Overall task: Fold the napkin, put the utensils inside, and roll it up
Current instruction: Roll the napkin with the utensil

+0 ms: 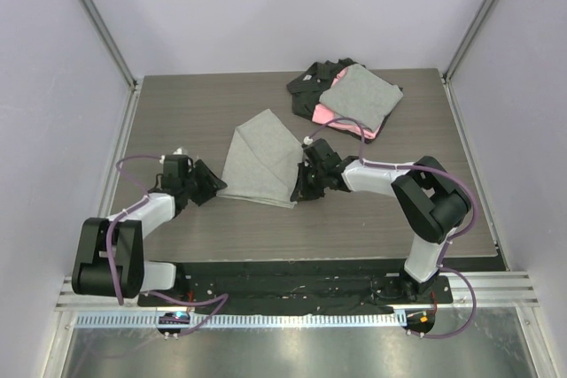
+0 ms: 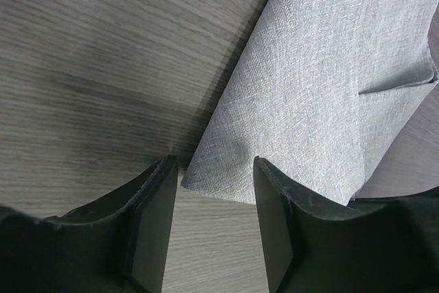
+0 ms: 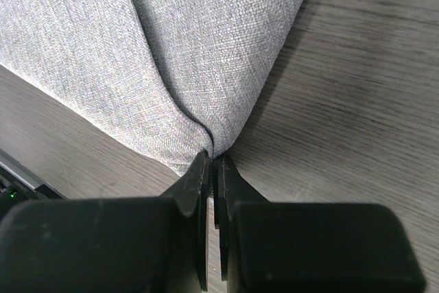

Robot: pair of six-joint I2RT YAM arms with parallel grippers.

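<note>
The light-grey napkin point(image 1: 259, 158) lies mid-table, partly folded, one flap raised on its right side. My right gripper point(image 1: 304, 185) is shut on the napkin's near right corner point(image 3: 212, 143), the cloth bunched between the jaws. My left gripper point(image 1: 213, 185) is open just left of the napkin's near left corner point(image 2: 219, 182); that corner lies between the fingertips point(image 2: 159, 190) without contact. No utensils show in any view.
A stack of folded cloths stands at the back right: a grey one point(image 1: 359, 95) on pink point(image 1: 326, 114) and black point(image 1: 312, 81). The table's wood surface point(image 1: 195, 112) is bounded by metal rails and lilac walls.
</note>
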